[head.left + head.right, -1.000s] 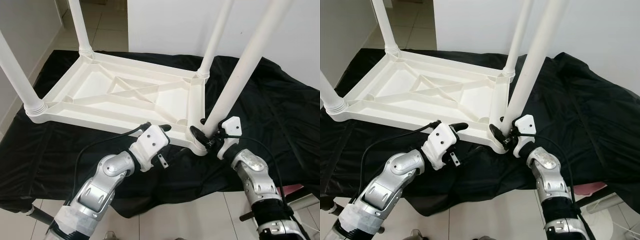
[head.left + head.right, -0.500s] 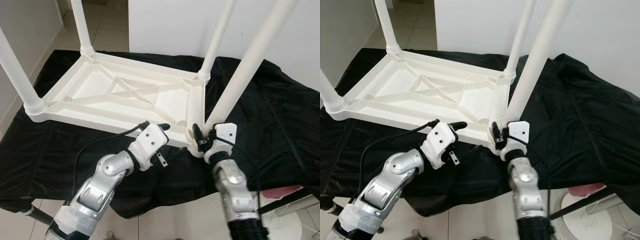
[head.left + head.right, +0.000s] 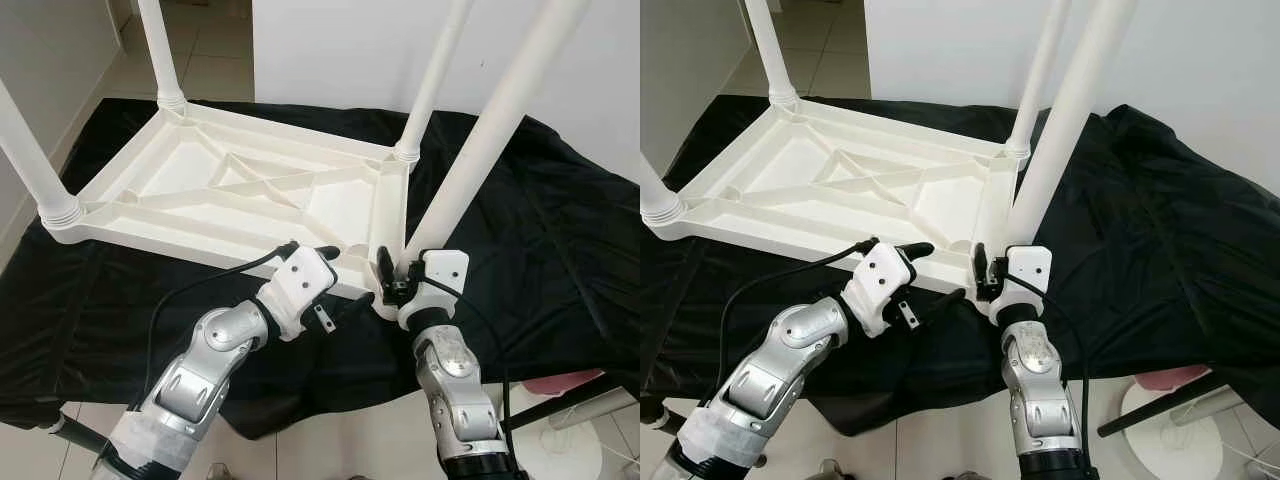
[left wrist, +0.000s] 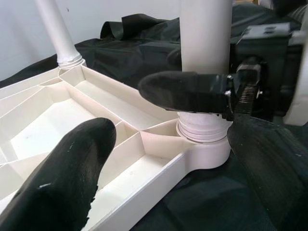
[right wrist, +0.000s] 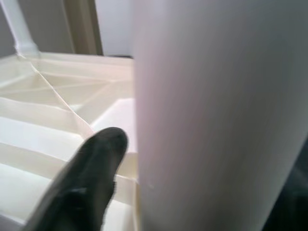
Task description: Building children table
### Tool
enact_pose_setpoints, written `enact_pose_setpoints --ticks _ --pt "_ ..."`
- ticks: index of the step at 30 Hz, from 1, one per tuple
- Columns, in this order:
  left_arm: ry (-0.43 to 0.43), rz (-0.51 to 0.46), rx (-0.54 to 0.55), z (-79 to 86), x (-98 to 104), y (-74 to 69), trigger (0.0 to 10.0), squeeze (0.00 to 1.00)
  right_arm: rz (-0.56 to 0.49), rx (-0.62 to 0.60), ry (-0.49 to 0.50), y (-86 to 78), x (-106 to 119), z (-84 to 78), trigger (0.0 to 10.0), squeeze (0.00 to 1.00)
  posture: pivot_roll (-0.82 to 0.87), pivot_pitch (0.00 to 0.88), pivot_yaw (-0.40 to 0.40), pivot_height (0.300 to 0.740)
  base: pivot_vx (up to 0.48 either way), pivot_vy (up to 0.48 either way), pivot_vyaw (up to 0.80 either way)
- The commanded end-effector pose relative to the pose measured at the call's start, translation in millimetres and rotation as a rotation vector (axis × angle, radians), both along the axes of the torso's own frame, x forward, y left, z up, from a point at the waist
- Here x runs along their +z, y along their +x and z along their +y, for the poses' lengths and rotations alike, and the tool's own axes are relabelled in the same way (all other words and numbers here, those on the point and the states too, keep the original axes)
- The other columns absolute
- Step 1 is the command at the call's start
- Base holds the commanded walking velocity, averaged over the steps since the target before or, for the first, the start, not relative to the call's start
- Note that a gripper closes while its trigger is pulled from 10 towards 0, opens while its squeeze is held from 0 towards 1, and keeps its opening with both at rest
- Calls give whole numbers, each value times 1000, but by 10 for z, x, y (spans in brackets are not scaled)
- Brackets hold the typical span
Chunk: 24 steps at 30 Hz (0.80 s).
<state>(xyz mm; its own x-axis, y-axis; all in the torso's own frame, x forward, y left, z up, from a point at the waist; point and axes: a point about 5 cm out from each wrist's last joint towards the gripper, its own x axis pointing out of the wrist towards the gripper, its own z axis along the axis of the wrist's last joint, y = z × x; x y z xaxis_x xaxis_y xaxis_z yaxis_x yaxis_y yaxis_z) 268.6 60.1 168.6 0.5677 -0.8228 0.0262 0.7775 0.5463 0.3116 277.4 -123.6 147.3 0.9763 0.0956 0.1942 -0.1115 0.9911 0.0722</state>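
A white plastic children's table lies upside down on a black cloth, its legs pointing up. My right gripper sits at the base of the near-right leg, with its fingers on either side of the leg. In the right wrist view the leg stands close between one black finger and a dark edge. My left gripper is open at the table's front rim, just left of that leg socket. One of its fingertips reaches toward the leg.
The black cloth drapes over the support and hangs off the near edge. Three other legs rise at the near left, far left and far right. A white wall stands behind. A pink object lies on the tiled floor, lower right.
My right forearm has swung in from the right to stand straight under the leg base, and its wrist has turned around the leg. The left arm has held still.
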Motion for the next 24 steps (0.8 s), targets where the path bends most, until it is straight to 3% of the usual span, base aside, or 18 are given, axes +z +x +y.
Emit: enact_pose_setpoints --ticks 1,11,13,14,24 --pt "8 8 19 3 -15 14 10000 0 -12 15 -17 -41 -2 -92 10000 1000 -12 75 -94 740 0 0 0" --pt "5 13 21 14 -25 -15 10000 0 -24 145 -69 -62 34 -339 10000 1000 -11 79 -98 740 0 0 0" --pt "6 13 23 23 -26 -14 10000 0 -23 162 -70 -64 34 -349 10000 949 -10 79 -95 740 0 0 0" --pt "5 13 31 43 -22 -7 10000 0 -21 209 -76 -64 33 -371 10000 0 -10 80 -97 740 0 0 0" --pt "20 16 28 90 -27 -41 10000 0 0 425 -120 4 -5 -489 10000 0 -5 81 -93 740 0 0 0"
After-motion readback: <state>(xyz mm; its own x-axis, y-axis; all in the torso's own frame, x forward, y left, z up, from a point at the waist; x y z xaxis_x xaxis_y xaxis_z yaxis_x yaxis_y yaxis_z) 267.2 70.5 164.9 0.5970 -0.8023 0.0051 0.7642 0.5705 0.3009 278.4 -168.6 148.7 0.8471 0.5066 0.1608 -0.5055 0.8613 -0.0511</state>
